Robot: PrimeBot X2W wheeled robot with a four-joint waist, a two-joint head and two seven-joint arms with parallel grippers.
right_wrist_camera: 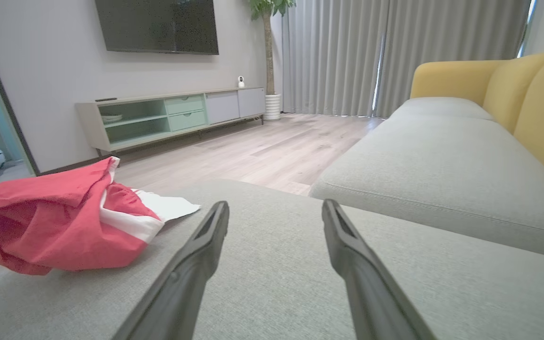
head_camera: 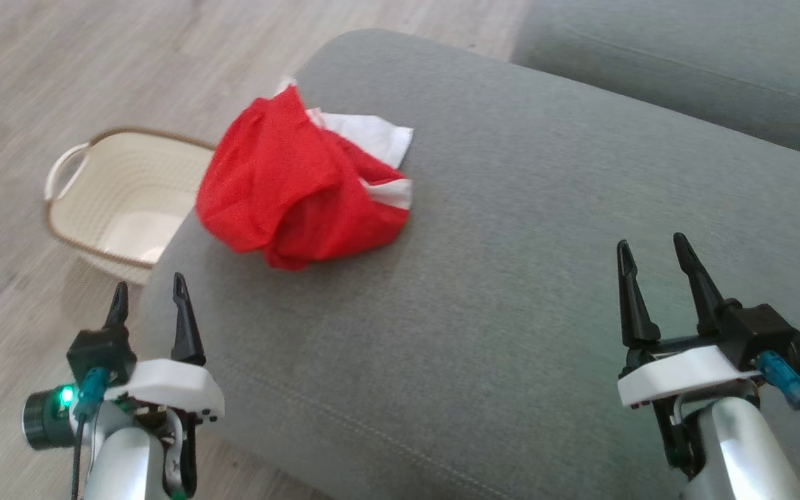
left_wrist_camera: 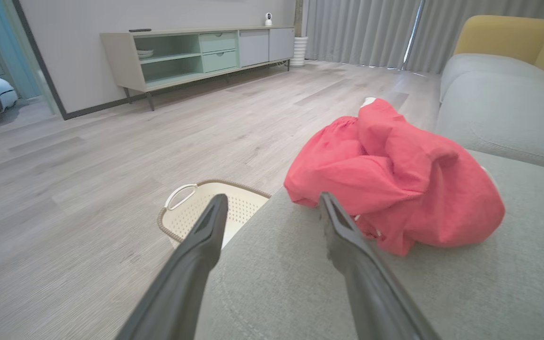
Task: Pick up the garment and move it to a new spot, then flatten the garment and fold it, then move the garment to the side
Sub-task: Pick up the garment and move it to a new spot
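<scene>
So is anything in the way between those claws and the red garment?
Nothing visible. Only bare cushion lies between the garment and the left gripper or the right gripper, both open. The basket sits aside on the floor.

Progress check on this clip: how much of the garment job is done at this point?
Done: nothing visible; the red and white garment lies crumpled near the left edge of the grey cushion. In hand: nothing; left claw and right claw are open, empty, short of it. Left: pick up, relocate, flatten, fold, move aside.
</scene>
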